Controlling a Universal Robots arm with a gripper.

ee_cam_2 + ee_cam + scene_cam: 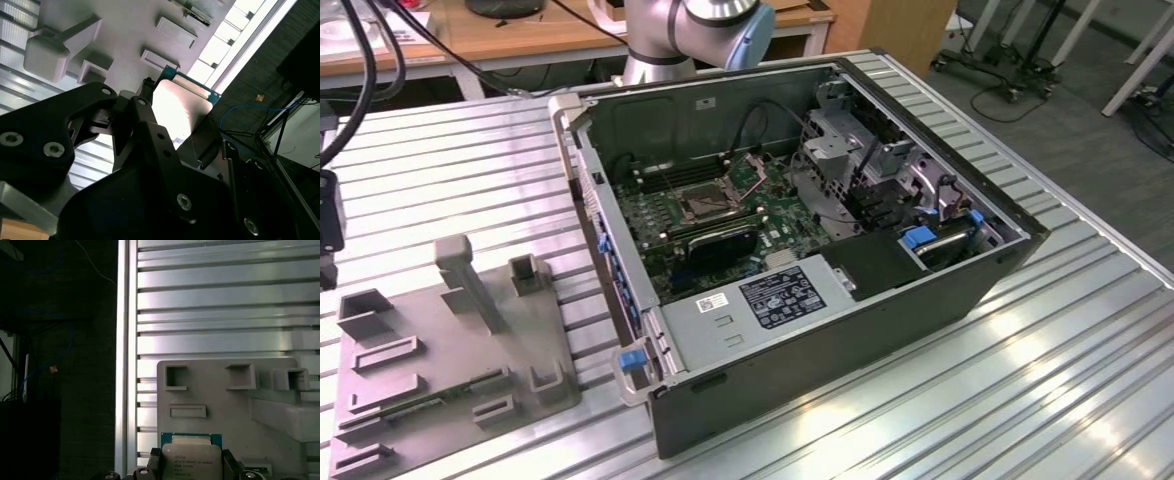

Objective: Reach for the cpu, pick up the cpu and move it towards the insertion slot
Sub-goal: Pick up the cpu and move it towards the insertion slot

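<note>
1. At the exterior view's left, the grey plastic tray [447, 392] lay on the slatted metal table [1067, 380], well apart from the socket.
2. In both wrist views the gripper [191, 466] hung over that tray. Its fingers [206, 136] were pinching the cpu [192, 459] by two opposite edges, with the pale metal face showing between them.
3. In the second wrist view the cpu [180, 107] overlapped the tray's edge and the bright table slats beyond it. I judged it to be lifted clear of its recess, not resting in it.
4. Further toward the exterior view's right stood the open computer case [854, 340]. The insertion slot [699, 206] lay on the board inside, its metal frame visible and no chip seen over it.
5. By these pictures, the reach and the pick-up looked done. The carry to the slot looked barely begun, since the chip was at the tray and the socket sat across the case wall.
</note>
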